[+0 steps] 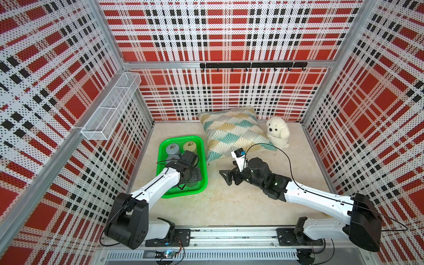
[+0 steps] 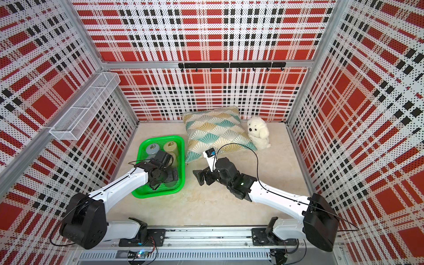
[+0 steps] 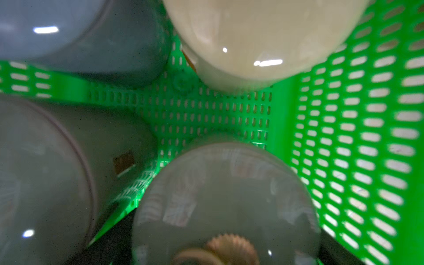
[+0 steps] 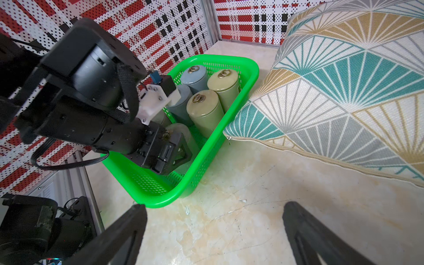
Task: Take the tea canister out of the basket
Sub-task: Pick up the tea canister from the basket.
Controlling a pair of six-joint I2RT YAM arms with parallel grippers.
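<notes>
The green basket (image 1: 204,171) (image 2: 182,160) (image 4: 229,112) stands on the floor at the left and holds several upright tea canisters with ring knobs. My left gripper (image 1: 193,177) (image 4: 176,146) reaches down into the basket's near end. Its jaws stand wide, open, to either side of a grey-green tea canister (image 3: 224,195) (image 4: 183,133). Whether the pads touch that canister I cannot tell. The left wrist view sits just above its lid and brass knob (image 3: 229,250). My right gripper (image 1: 226,176) (image 4: 214,206) hovers open and empty over bare floor, right of the basket.
Other canisters stand behind: blue-grey (image 4: 195,75), beige (image 4: 224,82), olive (image 4: 204,110). A patterned pillow (image 1: 234,133) leans close to the basket's right side, with a white plush dog (image 1: 277,132) beyond it. A white wire rack (image 1: 112,105) hangs on the left wall.
</notes>
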